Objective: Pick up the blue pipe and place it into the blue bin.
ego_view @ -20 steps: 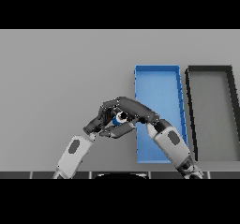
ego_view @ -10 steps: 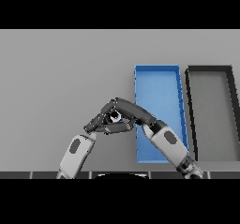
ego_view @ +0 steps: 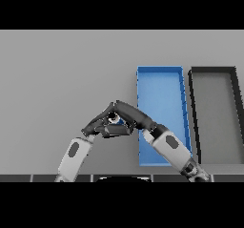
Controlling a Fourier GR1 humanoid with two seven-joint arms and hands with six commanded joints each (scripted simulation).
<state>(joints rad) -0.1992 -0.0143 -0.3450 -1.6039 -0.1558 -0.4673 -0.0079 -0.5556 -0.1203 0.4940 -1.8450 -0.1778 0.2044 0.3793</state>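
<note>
Currently both hands meet near the middle of the grey surface (ego_view: 62, 79), just left of the blue bin (ego_view: 160, 72). The right hand (ego_view: 125, 113) reaches leftward from its white and grey forearm, which crosses over the near left part of the bin. Its dark fingers are curled down around the blue pipe (ego_view: 116, 120), of which only a small pale end and a sliver of blue show between the fingers. The pipe sits outside the bin, close beside its left wall, and whether it rests on the surface or is raised off it cannot be told from this view.

The left hand (ego_view: 96, 126) comes in from the lower left and lies right against the right hand, its fingers pointing towards the pipe. Whether those fingers grip the pipe, merely touch it, or are simply bent beside it cannot be told, since the two dark hands overlap.

The blue bin is a long rectangular tray running away from the robot, with nothing visible inside it. Just beside it on the right stands a black bin (ego_view: 213, 70) of similar shape with a grey floor.
</note>
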